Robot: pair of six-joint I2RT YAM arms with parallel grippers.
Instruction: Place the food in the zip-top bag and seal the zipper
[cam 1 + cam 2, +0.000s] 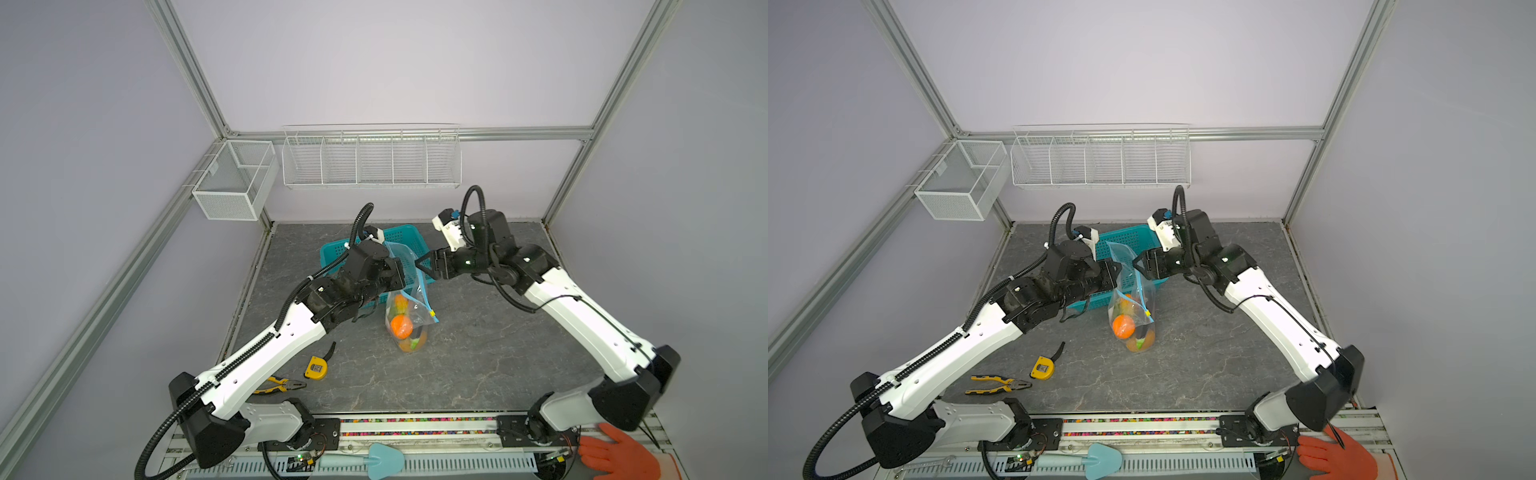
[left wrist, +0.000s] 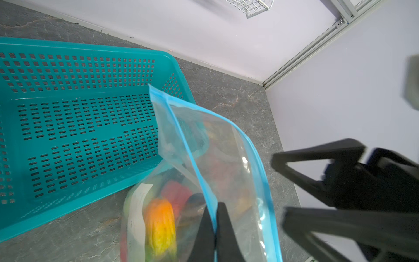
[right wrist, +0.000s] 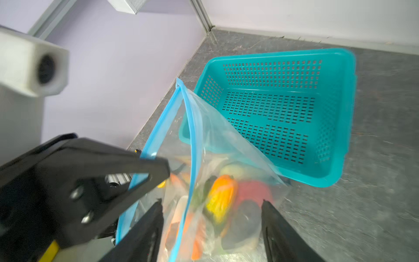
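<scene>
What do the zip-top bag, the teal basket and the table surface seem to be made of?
Zip-top bag: probably thin clear plastic film, glossy; it creases, glints, and the food shows through. Teal basket: apparently rigid moulded plastic, slightly shiny, with even rows of slots. Table surface: grey stone or a stone-print sheet, matte with pale veins; I cannot tell which.

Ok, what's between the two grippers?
Only the open mouth of the zip-top bag: left gripper shut on one zipper lip, right gripper open, jaws just beside it, in the left wrist view.
</scene>
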